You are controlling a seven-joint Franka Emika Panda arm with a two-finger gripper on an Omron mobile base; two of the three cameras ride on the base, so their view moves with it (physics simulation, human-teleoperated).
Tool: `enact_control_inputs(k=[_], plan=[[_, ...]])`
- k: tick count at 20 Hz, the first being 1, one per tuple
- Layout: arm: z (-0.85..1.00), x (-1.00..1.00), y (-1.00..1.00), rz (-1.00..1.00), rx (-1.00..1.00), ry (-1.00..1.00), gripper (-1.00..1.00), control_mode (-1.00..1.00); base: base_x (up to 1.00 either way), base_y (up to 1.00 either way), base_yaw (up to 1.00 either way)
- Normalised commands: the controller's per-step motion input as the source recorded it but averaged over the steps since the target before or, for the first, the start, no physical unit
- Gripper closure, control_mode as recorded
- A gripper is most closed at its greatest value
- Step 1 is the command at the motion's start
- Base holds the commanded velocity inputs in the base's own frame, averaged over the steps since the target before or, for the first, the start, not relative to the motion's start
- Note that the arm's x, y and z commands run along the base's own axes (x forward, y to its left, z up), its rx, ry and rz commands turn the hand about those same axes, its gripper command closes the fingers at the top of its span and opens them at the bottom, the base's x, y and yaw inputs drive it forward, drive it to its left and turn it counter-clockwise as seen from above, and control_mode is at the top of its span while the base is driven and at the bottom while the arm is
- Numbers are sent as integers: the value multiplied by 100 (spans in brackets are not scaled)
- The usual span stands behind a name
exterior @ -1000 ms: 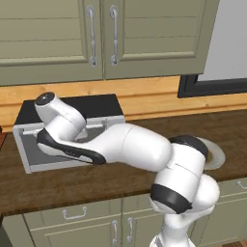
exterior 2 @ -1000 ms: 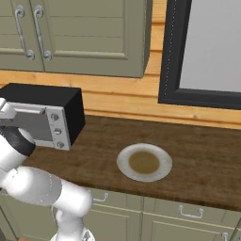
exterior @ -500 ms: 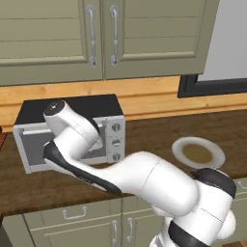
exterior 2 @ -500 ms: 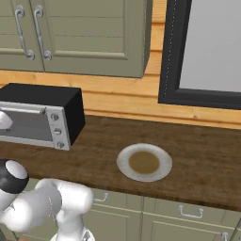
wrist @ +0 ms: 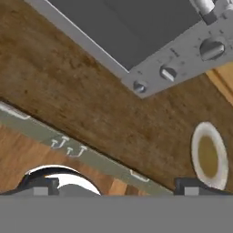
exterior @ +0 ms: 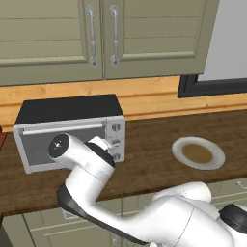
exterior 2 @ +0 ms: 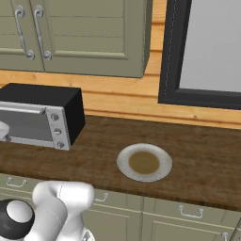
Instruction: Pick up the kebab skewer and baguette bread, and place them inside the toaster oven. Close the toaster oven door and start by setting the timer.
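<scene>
Now, notes by camera.

Left base view: the toaster oven (exterior: 72,130) sits at the far left of the wooden counter (exterior: 154,144). A second ago the arm's upper links lay across the oven front with the door already looking closed; now the toaster oven door (exterior: 62,142) stands upright and closed, and the arm has swung low in front of it. An empty plate (exterior: 198,153) lies well to the right.

Right base view: earlier the arm covered the oven's left end; now it has sunk below the counter edge. The column of three knobs (exterior 2: 57,131) is unobstructed. Neither kebab skewer nor baguette bread is on the counter or plate; presumably inside, though the glass does not show them.

Hand view: the gripper (wrist: 116,189) looks across the counter at the oven's lower right corner; the fingertips (wrist: 196,185) stand wide apart, holding nothing.

Meaning: loading and door closing appear done. Remaining step, by my reading: bring the fingers onto the timer knob and turn it.
</scene>
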Motion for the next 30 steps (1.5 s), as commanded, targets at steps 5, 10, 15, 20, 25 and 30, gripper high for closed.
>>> enact_control_inputs(k=[5,10,15,20,25,30], plan=[[0,-14,-31,60,-67,27,-100,-100,0,0,0],[-8,7,-26,54,-76,54,-100,-100,0,0,0],[-14,13,-21,54,-69,51,-100,-100,0,0,0],[-4,8,-20,48,-53,40,-100,-100,0,0,0],[7,1,-22,26,-36,31,-100,-100,0,0,0],[0,17,-45,9,-27,29,-100,-100,0,0,0]])
